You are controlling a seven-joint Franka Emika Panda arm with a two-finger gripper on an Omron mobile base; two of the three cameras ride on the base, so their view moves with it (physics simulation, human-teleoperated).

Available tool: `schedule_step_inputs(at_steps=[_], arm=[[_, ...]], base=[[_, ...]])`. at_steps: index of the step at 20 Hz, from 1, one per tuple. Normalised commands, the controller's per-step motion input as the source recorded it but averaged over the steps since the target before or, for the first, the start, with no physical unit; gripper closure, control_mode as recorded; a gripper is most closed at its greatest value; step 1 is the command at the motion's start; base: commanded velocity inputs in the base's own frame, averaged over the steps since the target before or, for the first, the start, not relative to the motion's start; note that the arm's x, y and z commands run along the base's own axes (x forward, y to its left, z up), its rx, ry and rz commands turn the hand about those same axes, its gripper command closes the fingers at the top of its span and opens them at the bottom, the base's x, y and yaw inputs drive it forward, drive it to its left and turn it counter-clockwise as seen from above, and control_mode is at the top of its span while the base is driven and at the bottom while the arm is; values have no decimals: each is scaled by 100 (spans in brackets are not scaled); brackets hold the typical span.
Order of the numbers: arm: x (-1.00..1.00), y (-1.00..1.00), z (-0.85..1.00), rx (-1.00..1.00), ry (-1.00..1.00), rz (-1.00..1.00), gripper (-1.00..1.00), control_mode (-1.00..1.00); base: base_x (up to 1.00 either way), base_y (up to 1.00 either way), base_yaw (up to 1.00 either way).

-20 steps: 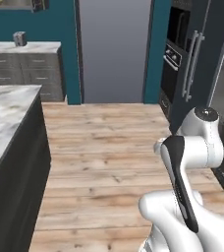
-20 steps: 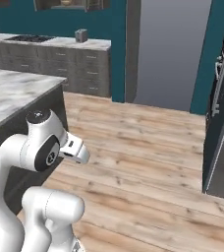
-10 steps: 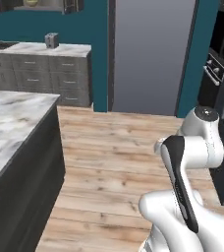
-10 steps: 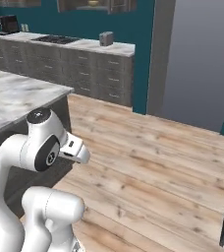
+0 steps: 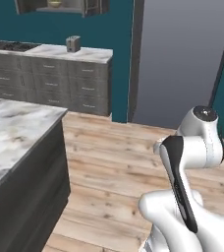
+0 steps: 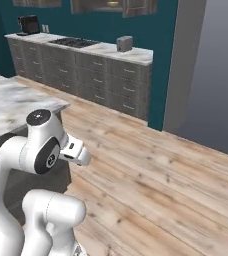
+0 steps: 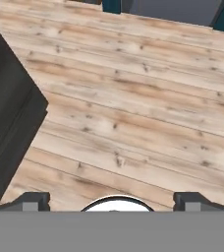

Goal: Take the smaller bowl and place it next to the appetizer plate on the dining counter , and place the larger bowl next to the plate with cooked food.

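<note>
The dining counter (image 5: 15,130) with its white-grey marbled top and dark base stands at the left, and its corner also shows in the right base view (image 6: 11,102). In the hand view my gripper (image 7: 111,202) points down at bare wood floor, fingertips (image 7: 30,201) wide apart, open, nothing between them. The counter's dark base (image 7: 6,113) lies to its left. A small tan-yellow rounded shape (image 5: 55,4) sits in the open wall cabinet, too small to identify. The bowls and both plates are out of view.
A back counter with grey drawers (image 5: 50,78) carries a small grey box (image 5: 73,43) (image 6: 124,43), a cooktop (image 6: 76,42) and a dark machine (image 6: 28,23). A tall grey panel (image 5: 182,59) stands to the right. Wood floor (image 6: 161,175) lies open between.
The whole picture has slid rightward, so the base has turned left: the back counter and wall cabinet have come into view and the dark oven wall has left. The arm's pose is unchanged.
</note>
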Motion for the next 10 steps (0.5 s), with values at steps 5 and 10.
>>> schedule_step_inputs(at_steps=[5,10], arm=[[0,0,0,0,0,0,-100,100],[0,0,0,0,0,0,-100,100]], base=[[100,-68,14],[100,-60,17]])
